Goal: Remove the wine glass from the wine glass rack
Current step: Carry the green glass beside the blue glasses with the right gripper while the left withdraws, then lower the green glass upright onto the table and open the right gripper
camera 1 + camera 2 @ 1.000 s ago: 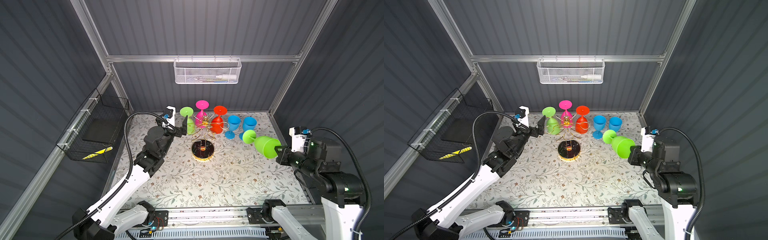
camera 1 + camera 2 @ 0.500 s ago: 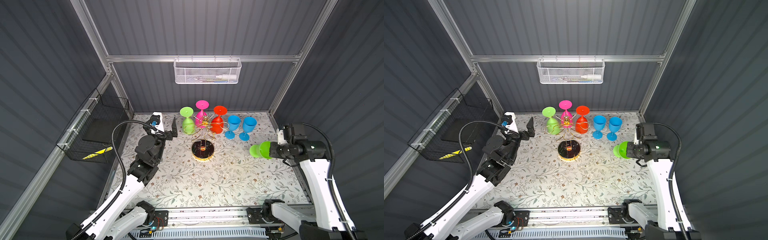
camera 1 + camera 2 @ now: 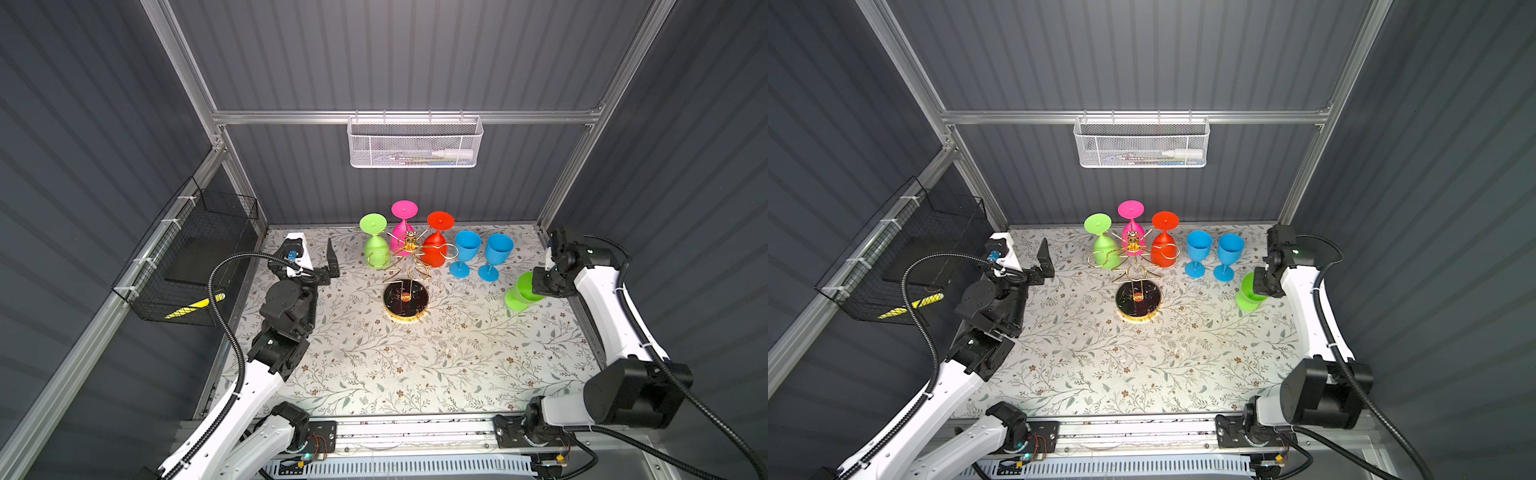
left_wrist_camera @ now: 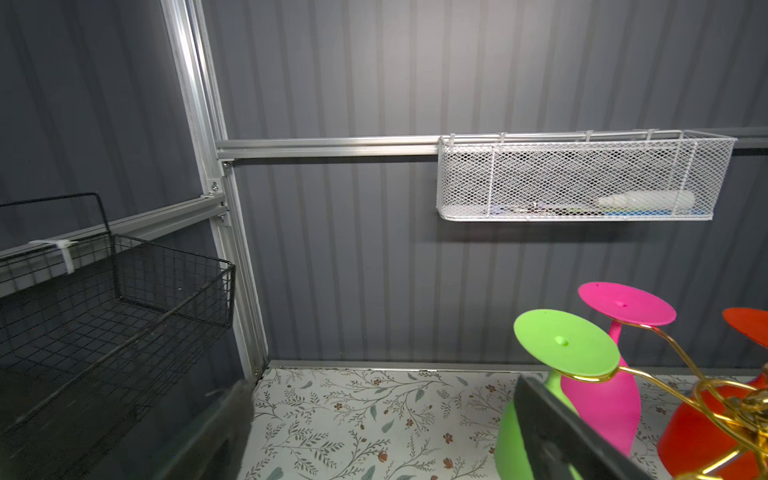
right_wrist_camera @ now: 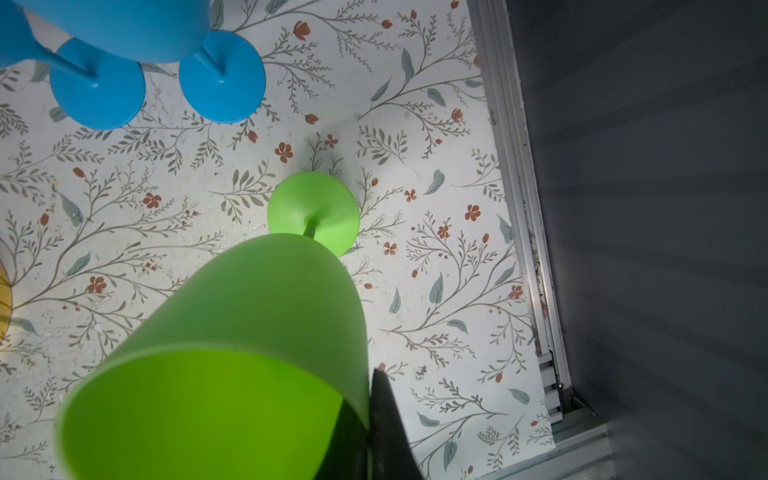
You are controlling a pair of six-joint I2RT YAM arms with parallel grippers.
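Swung outward over the counter (image 3: 415, 365), both arms (image 3: 257, 374) have left the wine glass rack (image 3: 409, 266), where three more glasses (image 3: 402, 232) hang. One lime wine glass (image 3: 519, 297) is off, foot-down beside two blue glasses (image 3: 467, 249), right gripper (image 3: 538, 287) clenched on its rim; left gripper (image 3: 320, 262) gapes empty.

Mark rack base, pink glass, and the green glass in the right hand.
rack base (image 3: 417, 304): in a top view, black disc.
pink glass (image 3: 404, 209): in a top view, upturned foot.
held green glass (image 5: 257, 299): right wrist view, bowl wall.
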